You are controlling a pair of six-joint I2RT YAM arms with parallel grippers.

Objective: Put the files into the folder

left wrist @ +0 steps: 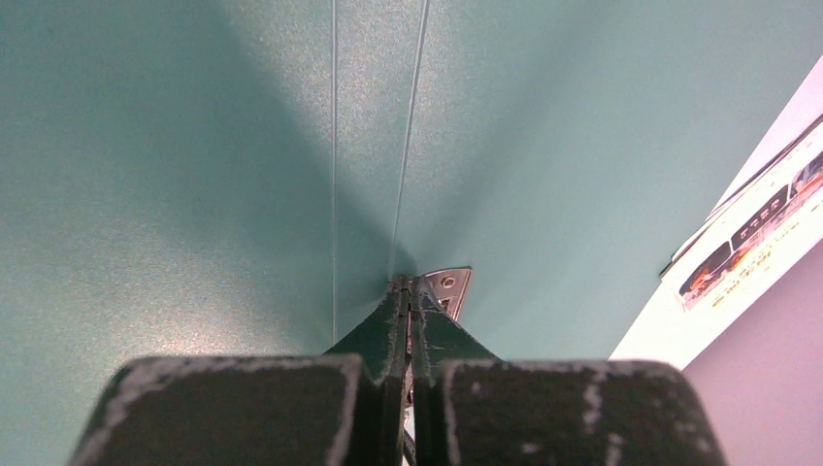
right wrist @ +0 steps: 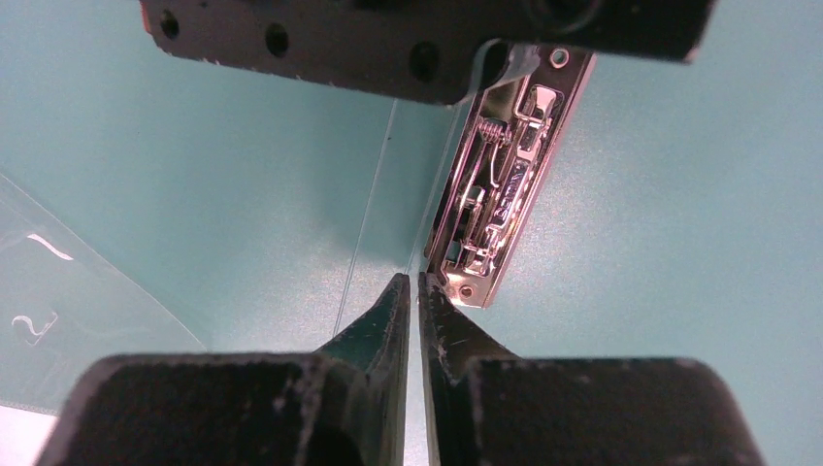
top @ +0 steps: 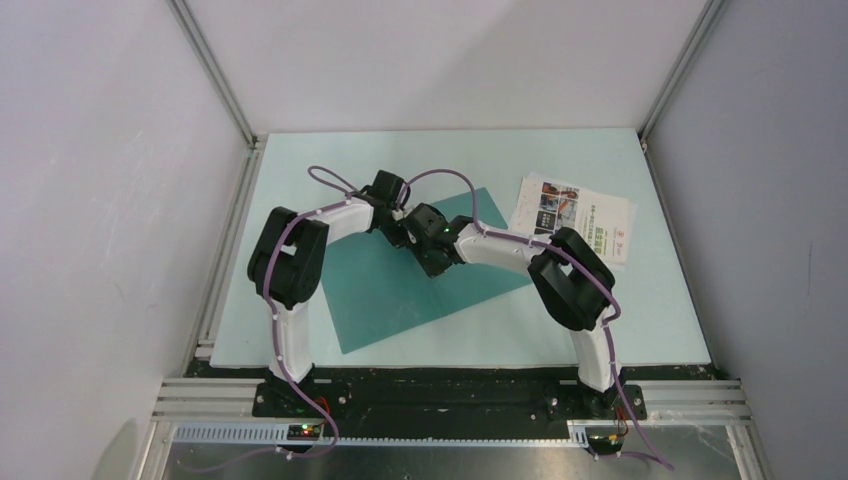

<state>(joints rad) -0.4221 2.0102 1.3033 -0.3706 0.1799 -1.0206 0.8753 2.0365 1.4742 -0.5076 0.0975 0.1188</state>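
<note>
While my left claw and right claw both sit pinched together at the metal clip of the teal folder on the desk, the files lie to its right

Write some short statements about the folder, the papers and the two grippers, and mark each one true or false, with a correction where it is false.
1. The folder lies open on the table. True.
2. The papers are already inside the folder. False: they lie on the table, to the right of it.
3. Both grippers have their tips at the metal clip in the middle of the folder. True.
4. The left gripper is wide open. False: its fingers are pressed together.
5. The right gripper holds a sheet of paper. False: nothing shows between its nearly closed fingers.
</note>
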